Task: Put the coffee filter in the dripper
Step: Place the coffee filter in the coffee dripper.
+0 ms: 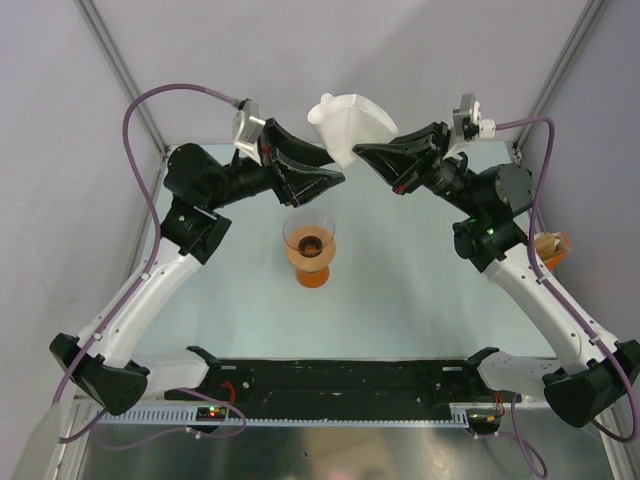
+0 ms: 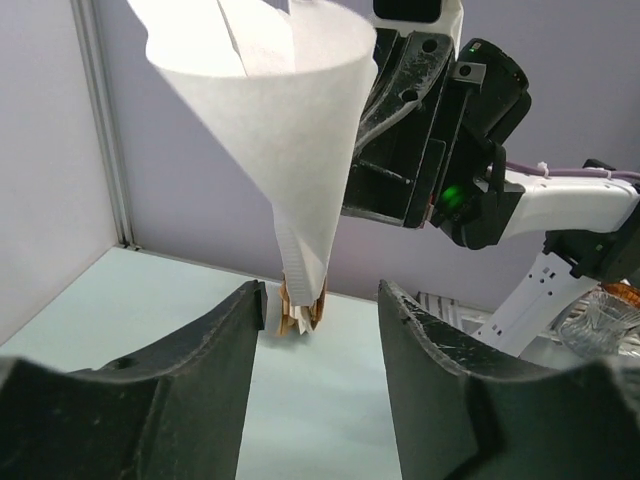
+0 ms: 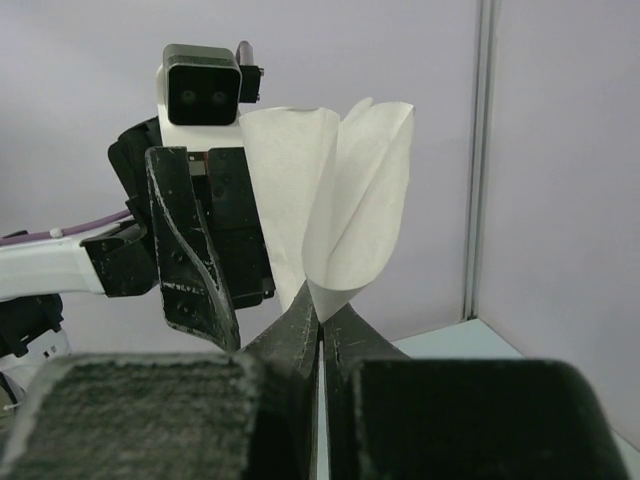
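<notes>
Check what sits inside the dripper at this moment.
No paper inside the dripper; only its brown collar shows through. The coffee filter is pinched by the right end effector. Inside the stem is hidden.

No lettering, brand, number or sign can be read anywhere. The coffee filter (image 1: 350, 125) is plain white, and the dripper (image 1: 310, 248) bears no legible mark.

On the pale table (image 1: 400, 300), a clear glass (image 2: 600, 322) is seen near the 3 o'clock edge, perhaps topped with something orange. In the left wrist view, a tan paper stack (image 2: 300, 308) is seen just below the centre.
</notes>
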Controlling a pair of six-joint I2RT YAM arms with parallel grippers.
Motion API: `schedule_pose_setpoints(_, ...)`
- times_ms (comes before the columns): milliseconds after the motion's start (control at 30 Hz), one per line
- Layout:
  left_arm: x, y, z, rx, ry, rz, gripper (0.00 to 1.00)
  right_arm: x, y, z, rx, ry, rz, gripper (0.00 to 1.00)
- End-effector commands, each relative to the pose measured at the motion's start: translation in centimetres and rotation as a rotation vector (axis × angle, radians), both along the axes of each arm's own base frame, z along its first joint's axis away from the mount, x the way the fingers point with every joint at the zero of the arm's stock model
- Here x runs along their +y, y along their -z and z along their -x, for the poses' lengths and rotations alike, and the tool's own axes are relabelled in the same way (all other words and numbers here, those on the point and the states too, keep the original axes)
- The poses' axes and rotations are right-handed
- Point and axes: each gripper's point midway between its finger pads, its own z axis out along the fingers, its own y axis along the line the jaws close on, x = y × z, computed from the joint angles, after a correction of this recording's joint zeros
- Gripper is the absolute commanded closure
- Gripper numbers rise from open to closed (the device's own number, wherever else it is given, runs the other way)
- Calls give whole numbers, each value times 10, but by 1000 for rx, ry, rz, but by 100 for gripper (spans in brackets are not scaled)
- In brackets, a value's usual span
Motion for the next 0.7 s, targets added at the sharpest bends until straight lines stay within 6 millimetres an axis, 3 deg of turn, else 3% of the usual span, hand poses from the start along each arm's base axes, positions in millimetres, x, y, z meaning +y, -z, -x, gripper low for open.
schedule_pose_setpoints(0,14,-26,10,-56,-28,55,43,-5,-11,18,-54,-53,-4,100)
schedule_pose_setpoints(167,13,-38,3,2,-41,90,34,0,-6,23,-40,-106,14,100)
schedule_pose_setpoints(267,14,-43,2,15,-43,105,38,1,-4,24,-37,-117,21,100)
schedule_pose_setpoints(533,21,-59,13,-20,0,151,93,1,1,24,-20,-131,39,100)
schedule_pose_setpoints(667,21,-63,14,-17,13,168,99,-1,0,19,-10,-123,34,100)
